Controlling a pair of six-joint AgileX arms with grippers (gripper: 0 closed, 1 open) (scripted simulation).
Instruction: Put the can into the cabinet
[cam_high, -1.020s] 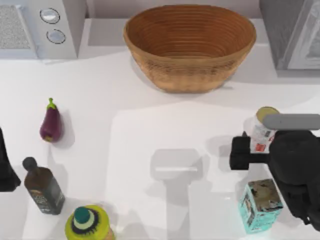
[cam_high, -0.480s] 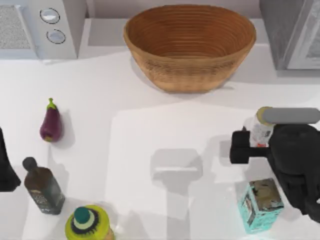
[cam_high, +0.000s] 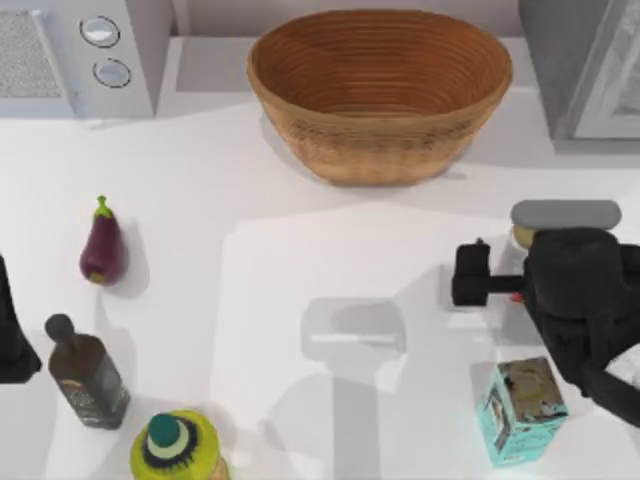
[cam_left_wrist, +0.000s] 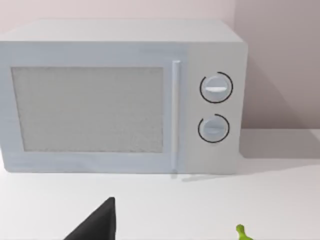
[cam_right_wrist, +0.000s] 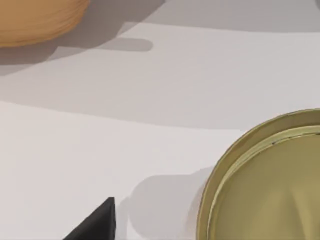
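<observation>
Gold-lidded can (cam_high: 522, 236), right of table, now sits almost hidden beneath your right gripper (cam_high: 505, 285), which has advanced over it; finger state cannot be told. Cabinet (cam_high: 585, 65) awaits.

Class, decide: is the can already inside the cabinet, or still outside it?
Outside: the can sits on the table beneath the right gripper, apart from the cabinet.

bright, even light | soft shadows on table (cam_high: 300, 200) | no glare

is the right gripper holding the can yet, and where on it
Cannot be told. The right gripper sits directly over the can, hiding most of it in the top view; no finger contact shows. The left gripper is parked at the table's left edge.
</observation>
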